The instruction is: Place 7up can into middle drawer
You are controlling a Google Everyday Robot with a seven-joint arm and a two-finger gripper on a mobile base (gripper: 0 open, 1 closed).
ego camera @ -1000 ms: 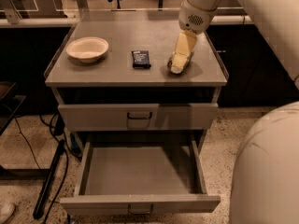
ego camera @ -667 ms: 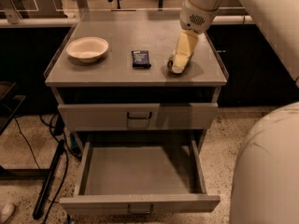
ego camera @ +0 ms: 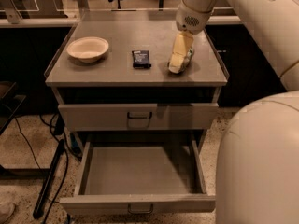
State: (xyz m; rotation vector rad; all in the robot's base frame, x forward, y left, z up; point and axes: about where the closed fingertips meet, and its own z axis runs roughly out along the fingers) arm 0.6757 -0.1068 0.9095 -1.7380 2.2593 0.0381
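- Gripper (ego camera: 178, 62) is low over the cabinet top (ego camera: 117, 36), at the right side near the front edge.
- It hangs from the big white arm (ego camera: 201, 6) that comes in from the top right.
- I cannot tell if the gripper is open or closed, or if it has hold of anything.
- 7up can (ego camera: 189, 56) sits right at the gripper, mostly hidden behind it; a bit of green and white peeks out on the right.
- Black packet (ego camera: 141, 59) lies just left of the gripper.
- Bowl (ego camera: 88, 49) sits far to the left.
- Upper drawer (ego camera: 93, 116) is closed.
- Middle drawer (ego camera: 140, 204) below is pulled out, well apart from the can.
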